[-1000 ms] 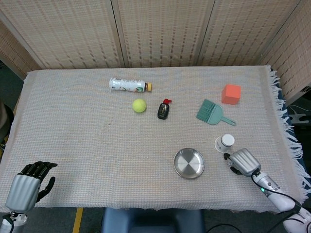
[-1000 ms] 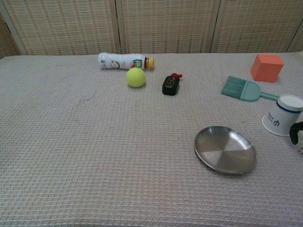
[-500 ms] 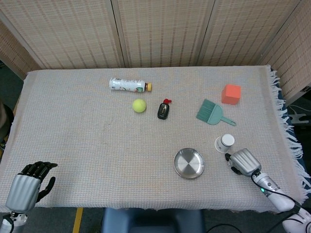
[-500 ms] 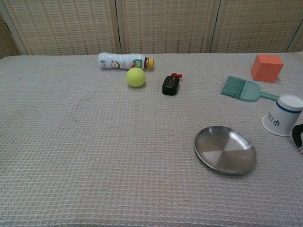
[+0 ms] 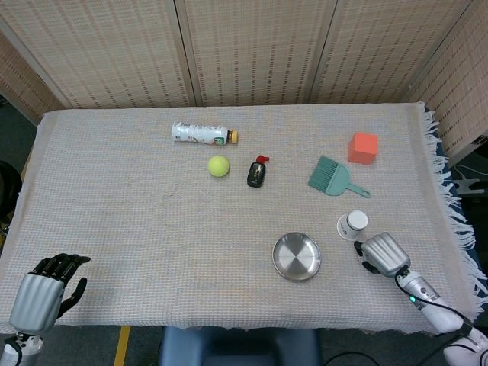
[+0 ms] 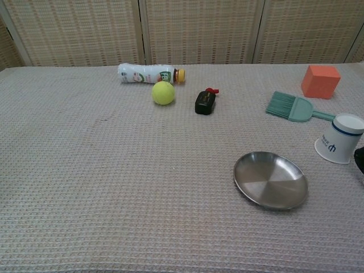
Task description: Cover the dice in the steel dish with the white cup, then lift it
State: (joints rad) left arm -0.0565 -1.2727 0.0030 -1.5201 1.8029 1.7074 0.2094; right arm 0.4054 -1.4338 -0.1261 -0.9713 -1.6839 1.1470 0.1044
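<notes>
1. Standing upside down on the bench, base uppermost, the white cup carries a dark band near its top and a dark mark on its side; it sits near the right edge, just right of the steel dish and apart from it.
2. The steel dish is round, shallow and shiny. No dice can be made out in it in either view.
3. The head view shows the right hand whole, just on the near side of the cup; its fingers are curled in under the grey back and are closing on a small white die, though whether a fingertip touches the cup cannot be told.
4. The chest view shows only a dark sliver of that hand at the right border.
5. Only the head view shows the left hand, at the near left corner of the bench, fingers curled and empty.
6. Further back lie a teal brush, an orange cube, a small black object with a red tip, a yellow-green ball and a white bottle on its side, all well apart from the dish.
</notes>
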